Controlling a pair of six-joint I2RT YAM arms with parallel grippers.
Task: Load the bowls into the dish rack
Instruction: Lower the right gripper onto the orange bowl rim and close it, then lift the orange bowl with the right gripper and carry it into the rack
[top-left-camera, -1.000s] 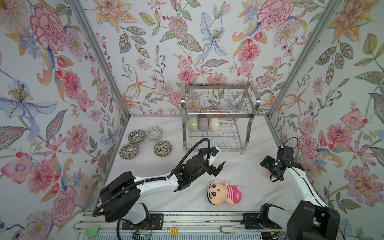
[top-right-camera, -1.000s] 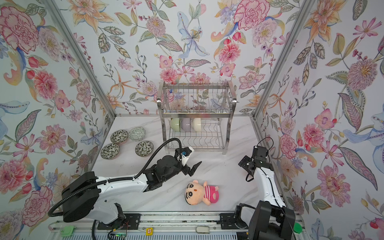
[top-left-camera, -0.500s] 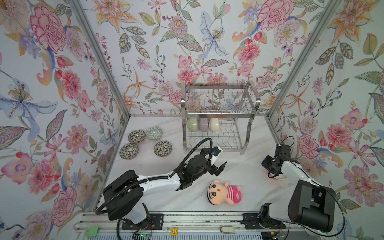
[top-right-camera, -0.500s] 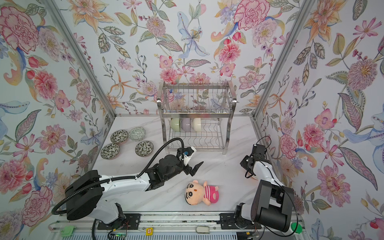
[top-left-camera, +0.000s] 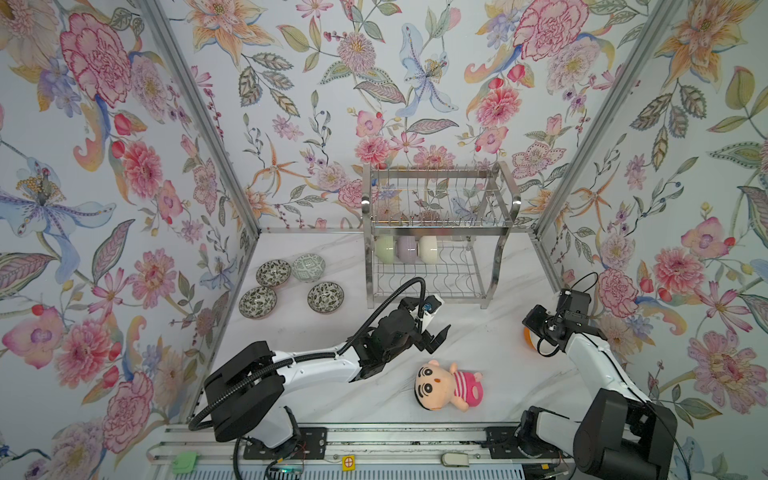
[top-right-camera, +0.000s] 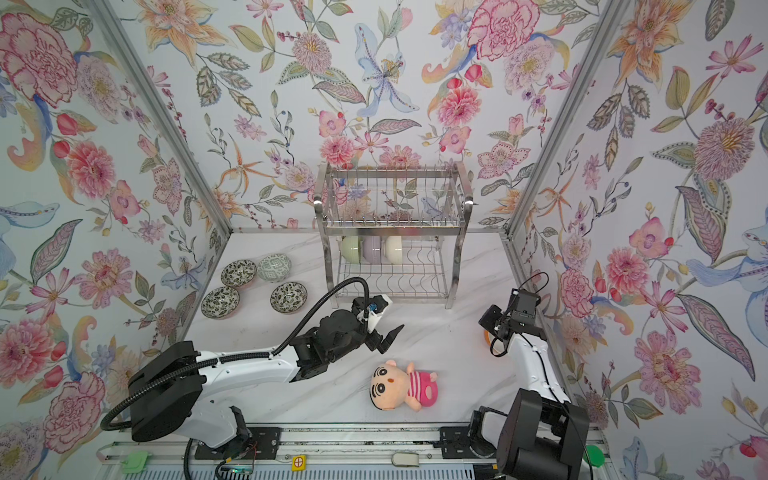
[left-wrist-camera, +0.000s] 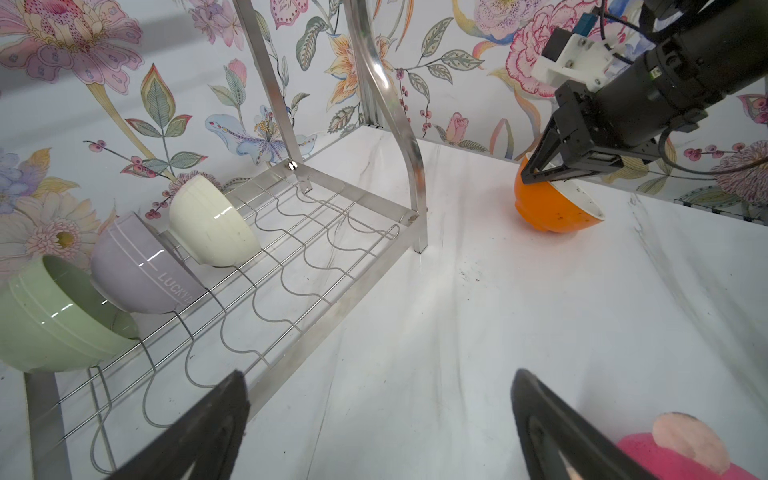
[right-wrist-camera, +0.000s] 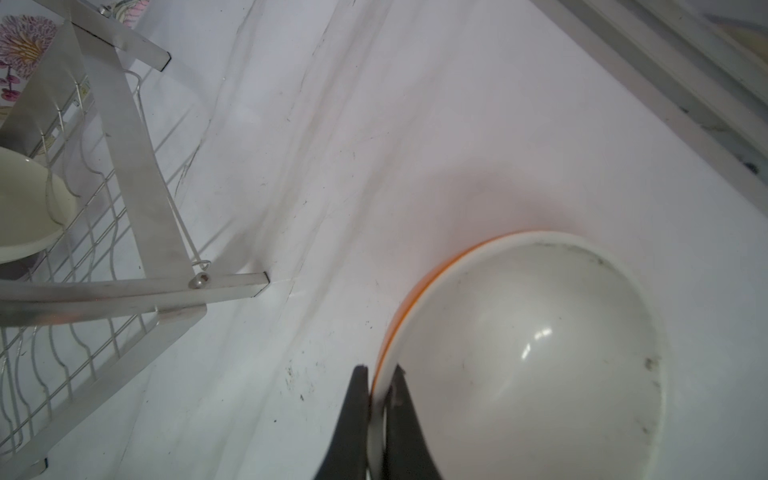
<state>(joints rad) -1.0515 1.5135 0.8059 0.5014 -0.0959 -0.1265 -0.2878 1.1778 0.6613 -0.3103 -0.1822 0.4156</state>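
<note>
Now, right gripper (right-wrist-camera: 380, 376) clamped on tilted orange bowl (left-wrist-camera: 548, 208), mouth upward; left gripper (left-wrist-camera: 378, 376) apart

In both top views the left arm (top-left-camera: 311, 368) lies low, running from its base at the lower left toward the centre of the frame. Its forearm is nearly level and a black cable loops above the wrist. The left gripper (top-left-camera: 436, 334) points toward the right with its jaws spread wide. In the left wrist view its two black fingers (left-wrist-camera: 199, 432) stand far apart at the bottom edge.

The right arm (top-left-camera: 590, 357) rises from its base at the lower right and bends up toward the right-centre, wrist tipped down. The right gripper (left-wrist-camera: 534, 174) is pinched tight on the rim of the orange bowl (left-wrist-camera: 552, 208), with one finger inside the rim and one outside.
</note>
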